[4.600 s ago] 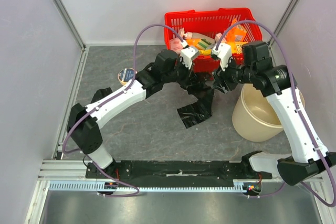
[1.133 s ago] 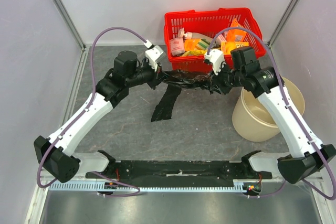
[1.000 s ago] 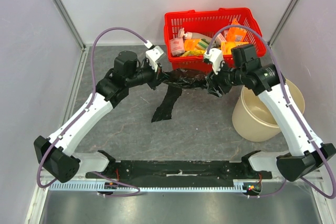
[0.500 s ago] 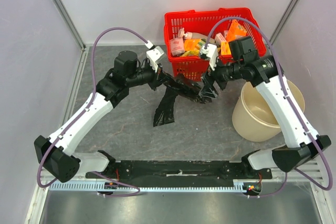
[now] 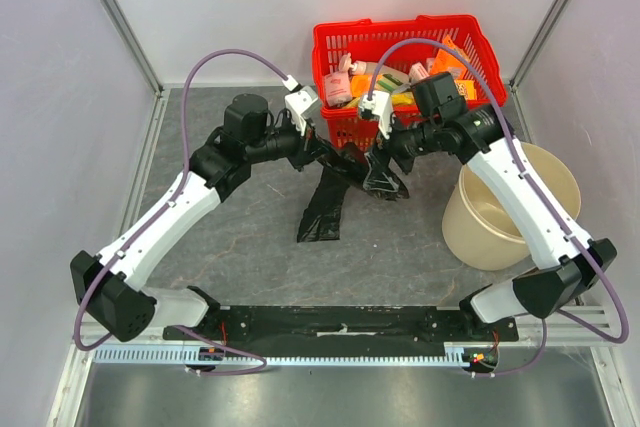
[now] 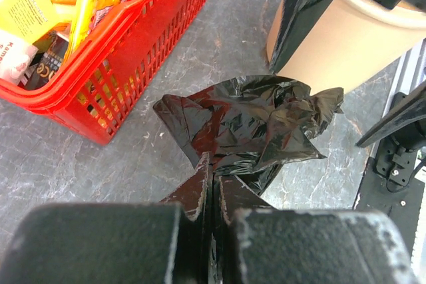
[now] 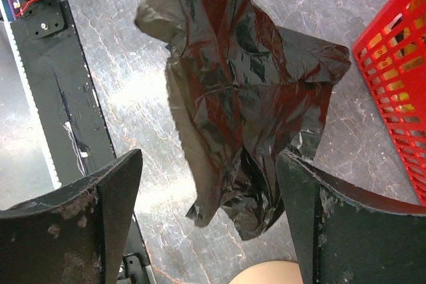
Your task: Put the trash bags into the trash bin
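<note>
My left gripper (image 5: 320,145) is shut on a corner of a black trash bag (image 6: 247,123), pinched between its fingertips (image 6: 203,176). From there the bag droops in a crumpled bunch (image 5: 386,179), and a long strip (image 5: 322,209) reaches the table. My right gripper (image 5: 385,155) hovers over that bunch with jaws wide open. In the right wrist view the bag (image 7: 246,91) shows between the open fingers (image 7: 116,194), brushing the right one. The beige trash bin (image 5: 508,215) stands at the right, just beyond the bag (image 6: 346,38).
A red plastic basket (image 5: 400,47) full of packaged goods stands behind the grippers, close to the bag (image 6: 113,51). The black base plate (image 5: 340,322) runs along the near edge. Grey walls with metal rails enclose the table on three sides.
The right gripper has opened and let go of the bag, then swung left and slightly toward the near edge. The bag, earlier stretched between both grippers, now sags from the left gripper alone.
</note>
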Controlling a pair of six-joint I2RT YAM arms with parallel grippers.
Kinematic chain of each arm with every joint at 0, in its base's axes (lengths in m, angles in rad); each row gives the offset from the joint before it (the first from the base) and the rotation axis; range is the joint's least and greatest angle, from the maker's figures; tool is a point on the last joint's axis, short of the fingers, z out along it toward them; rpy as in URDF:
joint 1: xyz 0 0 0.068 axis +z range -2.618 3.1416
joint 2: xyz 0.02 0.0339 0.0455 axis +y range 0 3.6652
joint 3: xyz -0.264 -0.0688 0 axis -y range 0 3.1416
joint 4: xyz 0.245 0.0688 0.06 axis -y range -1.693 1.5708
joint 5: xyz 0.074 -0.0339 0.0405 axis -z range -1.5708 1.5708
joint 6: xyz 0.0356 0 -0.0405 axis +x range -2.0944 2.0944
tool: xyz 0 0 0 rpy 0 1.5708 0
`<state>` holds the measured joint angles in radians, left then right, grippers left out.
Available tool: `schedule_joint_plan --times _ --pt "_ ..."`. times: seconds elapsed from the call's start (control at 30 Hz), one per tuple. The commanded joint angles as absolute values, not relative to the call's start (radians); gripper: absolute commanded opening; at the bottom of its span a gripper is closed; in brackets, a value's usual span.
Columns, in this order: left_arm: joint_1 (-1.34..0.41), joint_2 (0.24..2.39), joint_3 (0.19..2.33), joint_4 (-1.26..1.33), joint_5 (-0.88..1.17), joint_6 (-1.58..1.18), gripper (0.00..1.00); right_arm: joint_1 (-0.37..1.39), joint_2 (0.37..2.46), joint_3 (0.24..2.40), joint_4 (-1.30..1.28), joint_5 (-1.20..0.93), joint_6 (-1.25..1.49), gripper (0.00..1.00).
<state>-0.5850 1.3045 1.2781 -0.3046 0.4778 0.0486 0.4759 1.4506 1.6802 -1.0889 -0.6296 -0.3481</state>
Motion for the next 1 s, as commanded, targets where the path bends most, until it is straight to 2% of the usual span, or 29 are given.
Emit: schedule_joint_plan --times 0.0,0.03,0.1,0.17,0.3,0.33,0.63,0.73,0.83,0.9,0.93,0.97 --pt "-0.591 1.301 1.331 -0.267 0.538 0.011 0.02 0.491 1.468 1.64 -1.011 -0.585 -0.327 0.85" --pt "-0.591 1.298 1.328 -0.265 0.552 0.011 0.02 0.492 1.47 1.628 -0.996 -0.565 -0.321 0.82" --pt "-0.589 1.281 1.318 -0.258 0.586 0.011 0.02 0.492 1.474 1.612 -0.974 -0.537 -0.318 0.69" --pt "-0.588 1.266 1.312 -0.261 0.621 0.018 0.02 0.492 1.479 1.609 -0.956 -0.502 -0.305 0.45" --pt "-0.588 1.253 1.312 -0.305 0.673 0.07 0.02 0.492 1.485 1.637 -0.954 -0.43 -0.301 0.04" --pt "-0.586 1.252 1.31 -0.317 0.672 0.089 0.02 0.492 1.48 1.644 -0.956 -0.401 -0.299 0.0" --pt "-0.572 1.235 1.324 -0.405 0.58 0.248 0.02 0.488 1.44 1.733 -1.002 -0.068 -0.353 0.0" --pt "-0.572 1.236 1.33 -0.411 0.552 0.278 0.02 0.489 1.439 1.758 -1.025 -0.018 -0.364 0.0" --pt "-0.572 1.249 1.339 -0.4 0.557 0.276 0.02 0.488 1.439 1.769 -1.043 -0.057 -0.365 0.0" --pt "-0.571 1.261 1.359 -0.391 0.595 0.25 0.15 0.488 1.448 1.773 -1.052 -0.112 -0.35 0.0" --pt "-0.571 1.272 1.376 -0.393 0.621 0.238 0.33 0.488 1.456 1.775 -1.057 -0.147 -0.342 0.0" --pt "-0.574 1.279 1.397 -0.396 0.635 0.218 0.56 0.486 1.468 1.781 -1.061 -0.169 -0.336 0.0"
